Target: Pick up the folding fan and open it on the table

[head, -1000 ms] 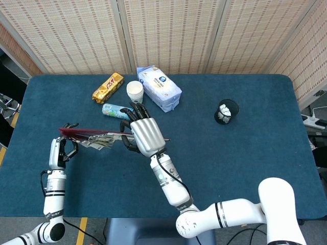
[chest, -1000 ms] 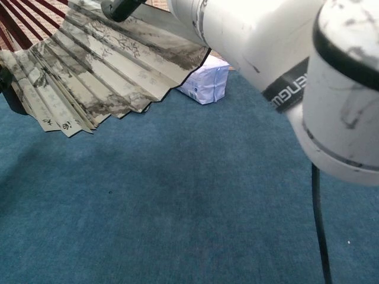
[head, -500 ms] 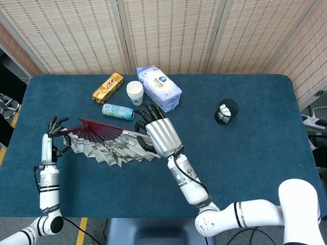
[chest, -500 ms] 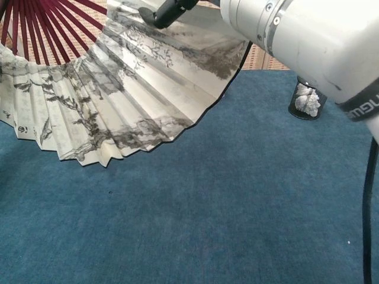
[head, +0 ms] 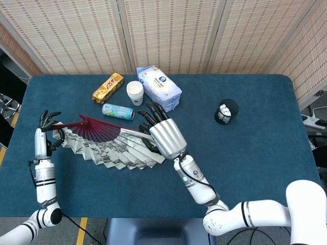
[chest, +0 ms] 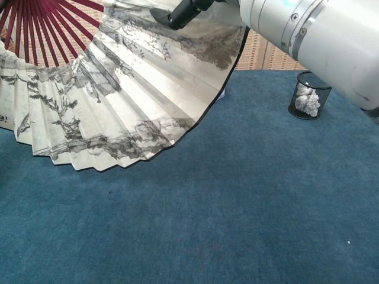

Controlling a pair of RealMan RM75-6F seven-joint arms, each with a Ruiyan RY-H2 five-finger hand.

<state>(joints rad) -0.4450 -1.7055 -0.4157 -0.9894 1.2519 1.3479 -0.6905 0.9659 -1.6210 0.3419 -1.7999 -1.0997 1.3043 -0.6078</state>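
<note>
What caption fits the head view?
Two robot hands hold a folding fan spread open above a blue table.

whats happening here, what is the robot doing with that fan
The robot is spreading a folding fan above the blue table. Its left hand holds the left outer edge of the fan, and its right hand holds the other edge of the paper leaf. The fan is largely open, its ink-painted leaf fanned out between the two hands. Behind it stand a paper cup, a small can, a snack bar and a tissue pack; a mesh pen holder sits to the right.
</note>
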